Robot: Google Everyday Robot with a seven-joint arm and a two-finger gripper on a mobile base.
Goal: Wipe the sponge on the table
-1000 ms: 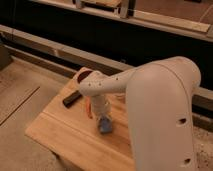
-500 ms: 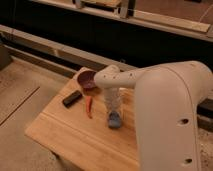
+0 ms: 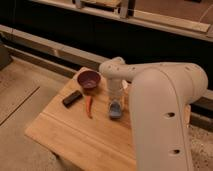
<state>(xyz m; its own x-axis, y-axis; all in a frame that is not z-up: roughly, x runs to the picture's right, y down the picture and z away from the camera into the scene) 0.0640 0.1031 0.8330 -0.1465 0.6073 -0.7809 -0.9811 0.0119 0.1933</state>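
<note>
1. Right, one table [image 3: 75, 135] to begin with: light brown planks joined side by side, the grain plain to see, and everything else sits on it.
2. One arm [image 3: 165, 100], white and rounded, fills the right foreground. It covers the table's right side, bends over the far edge and drops straight down.
3. One gripper [image 3: 115, 104] at the end of that arm points down at the wood, a little right of the table's middle. Whether it clamps something, presses down or stays clear, I cannot tell.
4. One bowl [image 3: 88, 78], dark red and round, stands at the far edge, just left of the arm's upright part.
5. One black block [image 3: 72, 98], rectangular, lies flat, left of the bowl and nearer the camera, apart from it.
6. One stick [image 3: 89, 106], thin and orange-red, lies between the black block and the sponge, touching neither.
7. One sponge, and that's the count done: a small white one. It sits behind the gripper, to its right.
</note>
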